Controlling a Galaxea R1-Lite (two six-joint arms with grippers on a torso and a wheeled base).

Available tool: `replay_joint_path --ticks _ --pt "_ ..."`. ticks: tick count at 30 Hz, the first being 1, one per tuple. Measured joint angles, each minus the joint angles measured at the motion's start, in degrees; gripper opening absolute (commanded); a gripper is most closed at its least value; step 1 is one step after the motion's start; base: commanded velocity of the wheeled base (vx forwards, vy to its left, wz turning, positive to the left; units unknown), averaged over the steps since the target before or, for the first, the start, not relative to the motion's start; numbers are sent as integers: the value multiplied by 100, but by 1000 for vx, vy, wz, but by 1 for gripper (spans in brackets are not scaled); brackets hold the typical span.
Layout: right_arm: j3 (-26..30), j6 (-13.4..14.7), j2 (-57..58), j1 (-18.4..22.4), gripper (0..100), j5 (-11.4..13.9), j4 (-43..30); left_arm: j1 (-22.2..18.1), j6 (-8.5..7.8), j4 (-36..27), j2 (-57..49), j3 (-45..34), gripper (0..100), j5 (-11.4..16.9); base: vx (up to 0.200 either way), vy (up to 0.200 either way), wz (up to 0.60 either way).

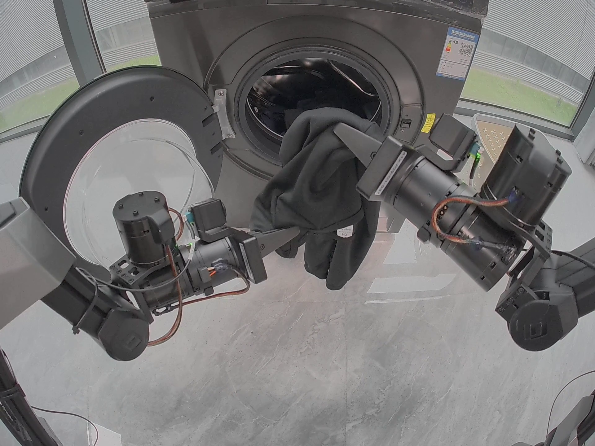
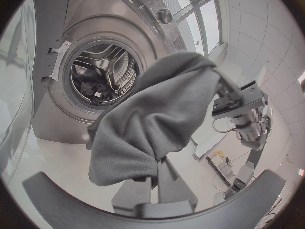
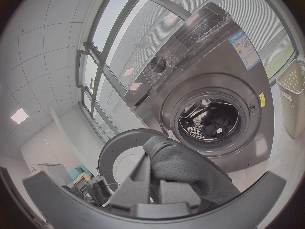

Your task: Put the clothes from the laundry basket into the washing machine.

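A dark grey garment (image 1: 319, 187) hangs in front of the washing machine's (image 1: 186, 38) open drum (image 1: 310, 103), stretched between both grippers. My left gripper (image 1: 296, 235) is shut on its lower left edge, and the left wrist view shows the cloth (image 2: 159, 118) bunched at that gripper (image 2: 155, 172). My right gripper (image 1: 343, 134) is shut on the top of the garment, level with the drum mouth; in the right wrist view the fabric (image 3: 190, 169) is draped over that gripper (image 3: 155, 172). Dark clothes (image 2: 92, 91) lie inside the drum. The laundry basket (image 3: 294, 99) stands to the machine's right.
The round door (image 1: 124, 150) is swung fully open to the left of the drum, just behind my left arm. Windows run behind the machine. Pale stone floor (image 1: 310, 367) lies in front.
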State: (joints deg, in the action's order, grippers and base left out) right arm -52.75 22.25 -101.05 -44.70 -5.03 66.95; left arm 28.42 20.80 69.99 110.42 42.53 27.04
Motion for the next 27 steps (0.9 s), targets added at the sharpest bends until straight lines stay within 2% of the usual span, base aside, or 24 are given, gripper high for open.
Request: replay_joint_path --ticks 3,9,10,17,21,27 --pt "162 -2 -5 17 0 20 24 135 0 126 -255 -332 0 -44 0 0 0" --pt "631 -9 -11 20 0 74 271 505 5 321 -887 -874 0 -362 0 0 0" --pt "728 -11 -11 6 100 83 310 562 9 341 -1015 -935 0 -429 0 0 0" --pt "1273 -197 -9 -35 100 107 380 678 2 375 -1580 -1200 0 -539 0 0 0" --pt "1613 -429 4 -20 100 105 411 658 -5 367 -1786 -1291 0 -611 0 0 0" --pt "2175 -831 24 46 100 99 703 630 -17 374 -1921 -1263 0 -864 0 0 0"
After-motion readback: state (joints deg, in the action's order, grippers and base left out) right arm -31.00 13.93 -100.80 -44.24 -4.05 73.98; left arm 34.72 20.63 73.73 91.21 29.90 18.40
